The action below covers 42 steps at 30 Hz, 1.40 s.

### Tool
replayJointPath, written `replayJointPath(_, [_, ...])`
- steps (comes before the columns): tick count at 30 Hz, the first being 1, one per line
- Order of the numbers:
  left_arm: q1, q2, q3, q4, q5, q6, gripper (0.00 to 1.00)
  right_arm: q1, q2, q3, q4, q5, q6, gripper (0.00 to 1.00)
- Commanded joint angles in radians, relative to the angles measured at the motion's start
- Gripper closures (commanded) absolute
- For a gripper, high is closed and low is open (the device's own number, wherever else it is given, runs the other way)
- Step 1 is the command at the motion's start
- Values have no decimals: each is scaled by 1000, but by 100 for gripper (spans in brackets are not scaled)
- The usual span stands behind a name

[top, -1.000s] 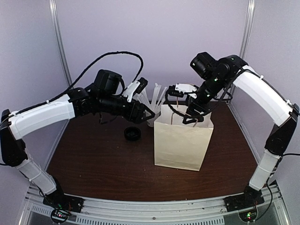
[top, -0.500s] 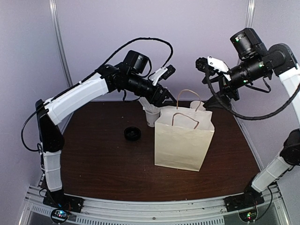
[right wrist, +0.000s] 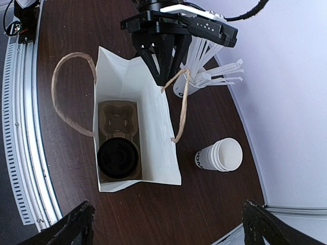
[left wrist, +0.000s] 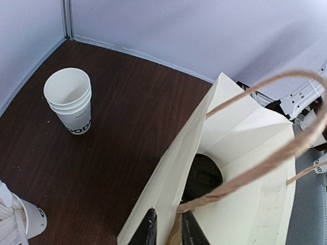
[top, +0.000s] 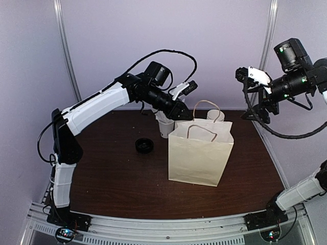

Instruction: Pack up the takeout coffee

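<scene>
The only writing that can be read is on the stack of lidless cups [left wrist: 69, 99]: dark capitals low on the bottom cup, of which "ODA" shows before the wall curves away. In the right wrist view the same print is too small to read.

The coffee [right wrist: 118, 155] stands inside the white paper bag [top: 199, 158], in the near pocket of a brown cardboard carrier [right wrist: 118, 116]. The other pocket is empty. Only the coffee's round black lid shows, with a raised rim and a moulded centre. The white cup under it is hidden, and so is any lettering.

The left claw [left wrist: 167, 232] is nearly closed, its fingers astride the bag's rim where a twine handle [left wrist: 265, 148] is fixed. I cannot tell whether they press the paper. The right claw [right wrist: 171, 227] is spread wide, holds nothing, and hangs high above the bag.

On the bench [top: 112, 178] a cup of straws [right wrist: 191, 84] stands just behind the bag, and a loose black lid [top: 144, 146] lies to its left.
</scene>
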Motion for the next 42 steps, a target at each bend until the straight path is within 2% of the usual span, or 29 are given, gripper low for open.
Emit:
replayJointPath(1, [-4, 5, 25, -19, 6, 55, 84, -34, -23, -32, 29, 18, 1, 0])
replayJointPath(5, [-14, -7, 26, -29, -17, 95, 93, -50, -22, -43, 40, 13, 6, 0])
replayJointPath(6, [-19, -16, 28, -33, -29, 104, 97, -55, -22, -46, 42, 14, 5, 0])
replayJointPath(8, [-29, -45, 17, -42, -72, 129, 100, -62, -23, -58, 52, 18, 0, 0])
replayJointPath(16, [-152, -266, -194, -1, -353, 263, 100, -105, -31, -142, 144, 57, -5, 0])
replayJointPath(29, [-478, -580, -738, 313, -743, 267, 100, -194, -65, -326, 243, 48, 43, 0])
replayJointPath(36, [-625, -631, -821, 381, -881, 264, 100, -203, -80, -380, 246, 35, 45, 0])
replayJointPath(42, [-660, -619, -838, 376, -886, 222, 100, -204, -88, -417, 246, 19, 43, 0])
